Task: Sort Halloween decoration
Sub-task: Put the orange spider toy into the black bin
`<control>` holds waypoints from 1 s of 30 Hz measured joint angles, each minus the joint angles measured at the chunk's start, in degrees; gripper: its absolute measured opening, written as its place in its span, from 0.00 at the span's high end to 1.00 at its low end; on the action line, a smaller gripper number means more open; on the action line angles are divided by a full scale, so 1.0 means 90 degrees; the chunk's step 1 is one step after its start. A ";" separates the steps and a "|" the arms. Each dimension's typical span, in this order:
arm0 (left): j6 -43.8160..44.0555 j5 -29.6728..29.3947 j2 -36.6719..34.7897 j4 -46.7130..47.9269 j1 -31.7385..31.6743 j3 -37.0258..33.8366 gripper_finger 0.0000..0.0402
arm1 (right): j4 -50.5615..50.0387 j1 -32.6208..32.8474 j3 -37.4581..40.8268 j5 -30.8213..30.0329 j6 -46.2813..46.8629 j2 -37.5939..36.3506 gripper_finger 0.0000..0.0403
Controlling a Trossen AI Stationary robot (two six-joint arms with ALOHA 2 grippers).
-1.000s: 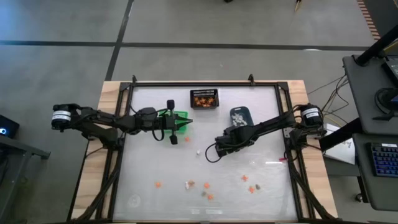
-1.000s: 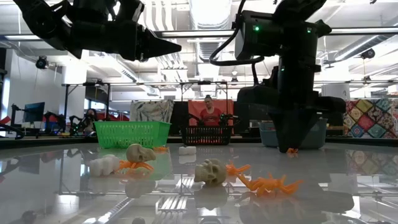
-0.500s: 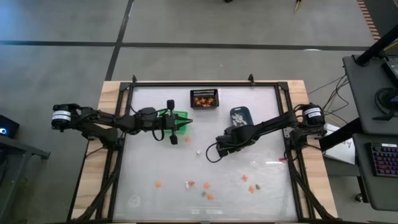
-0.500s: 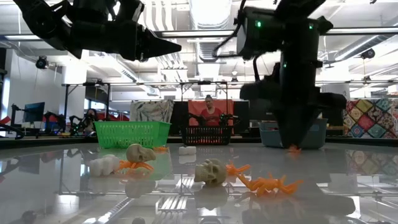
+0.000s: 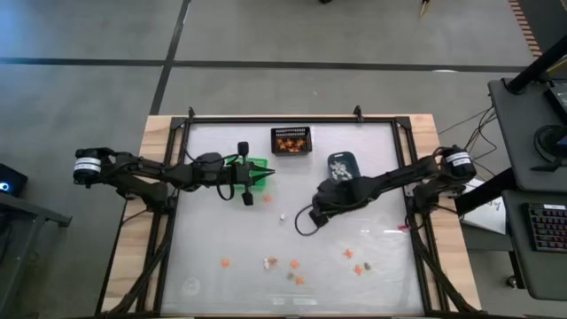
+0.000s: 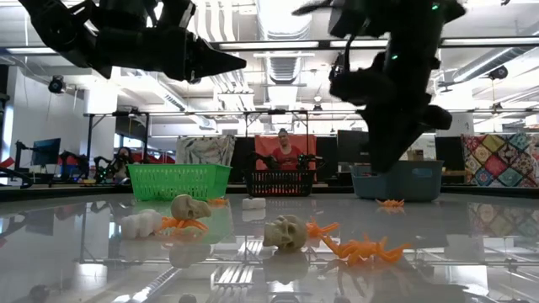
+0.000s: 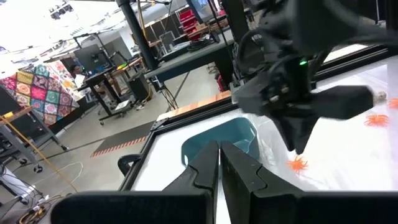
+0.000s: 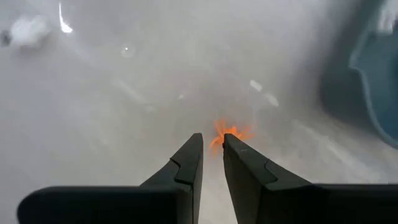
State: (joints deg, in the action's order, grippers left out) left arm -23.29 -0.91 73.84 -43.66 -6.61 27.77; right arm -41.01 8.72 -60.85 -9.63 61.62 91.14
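Hovering right end effector point(image 8: 212, 144) above orange trinket point(image 8: 229, 133).

Grey floor point(image 5: 89, 35), ceiling lights point(image 6: 278, 44), patchwork quilt point(image 6: 497, 160), seated person point(image 6: 282, 151)

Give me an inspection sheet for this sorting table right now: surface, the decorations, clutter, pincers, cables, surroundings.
Surface: glossy white table in a black frame on wood.
Job's things: orange, white and tan trinkets scattered along the near part; one orange spider just beyond the right fingertips, near the blue-grey bin; green bin and black mesh bin along the far side.
Clutter: nothing seen.
Pincers: left pincer shut and empty, above the green bin; right pincer slightly parted and empty, raised off the table.
Cables: black cable loop at the right arm's wrist; loose wires by the right side desk.
Surroundings: a person seated beyond the table; keyboard on the desk.
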 joint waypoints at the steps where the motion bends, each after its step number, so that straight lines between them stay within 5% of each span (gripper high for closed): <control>1: 0.0009 0.0000 0.0000 0.0000 0.0002 -0.0007 1.00 | 0.0034 0.0079 0.0025 -0.0105 -0.0200 -0.0022 0.87; 7: 0.0304 0.0003 0.0000 0.0005 0.0001 -0.0009 1.00 | 0.1136 0.0663 0.0755 -0.0581 -0.1516 -0.0153 0.87; 19: 0.0883 0.0014 0.0000 -0.0026 0.0002 0.0069 1.00 | 0.5107 0.0905 0.3631 -0.1079 -0.3926 -0.1421 0.88; 30: 0.1130 -0.0091 0.0000 -0.0431 -0.0029 0.0078 1.00 | 0.5211 0.0905 0.4124 -0.1501 -0.6091 -0.2396 0.98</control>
State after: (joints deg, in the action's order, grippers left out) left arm -13.11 -1.73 73.84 -47.53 -6.87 28.47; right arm 5.89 16.86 -23.73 -23.14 6.80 69.57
